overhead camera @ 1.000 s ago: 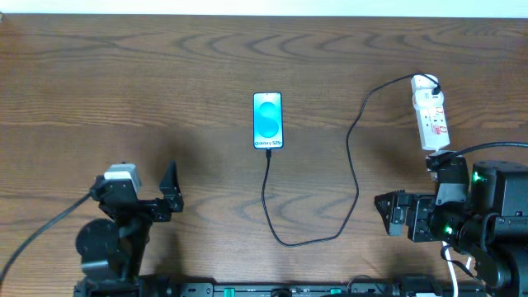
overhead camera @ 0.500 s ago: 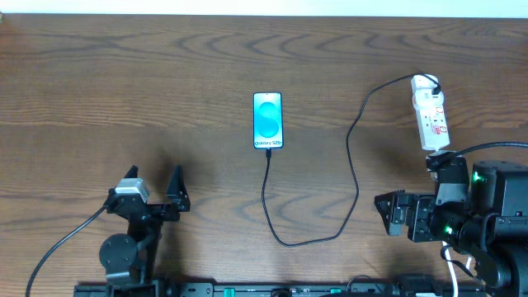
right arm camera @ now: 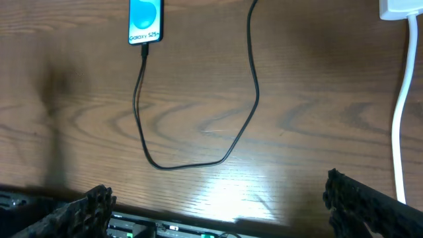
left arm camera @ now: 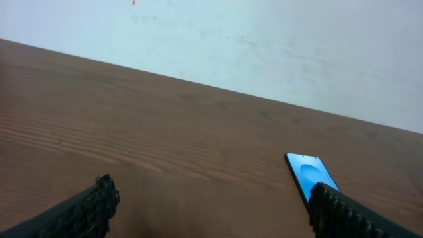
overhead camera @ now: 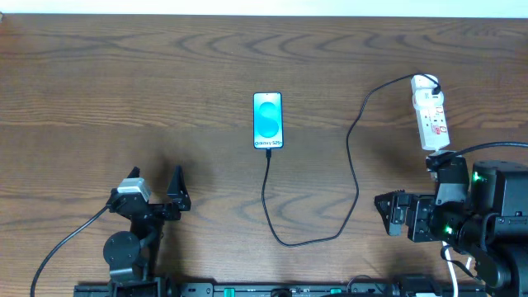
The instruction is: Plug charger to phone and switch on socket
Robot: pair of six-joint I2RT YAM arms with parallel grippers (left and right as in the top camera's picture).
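The phone [overhead camera: 267, 120] lies face up mid-table, its light blue screen lit. The charger [overhead camera: 353, 165], a thin black cable, loops from the socket [overhead camera: 431, 114] toward the front edge and back up to the phone's bottom edge, where its connector [right arm camera: 145, 49] meets the phone [right arm camera: 145, 20]. My left gripper [overhead camera: 153, 188] hovers open at the front left, well clear of the phone [left arm camera: 309, 173], with nothing between its fingers [left arm camera: 86, 211]. My right gripper [overhead camera: 408, 198] is open and empty at the front right, just in front of the socket. The cable loop [right arm camera: 198, 162] lies ahead of it.
The socket's white lead [right arm camera: 400, 119] runs down the right side toward my right arm. A thick black arm cable [overhead camera: 58, 239] trails off the front left. A pale wall [left arm camera: 264, 46] rises behind the table's far edge.
My left arm has drawn back toward the front edge and its gripper has shifted slightly right, then settled. The right arm, phone, charger and socket have not moved.
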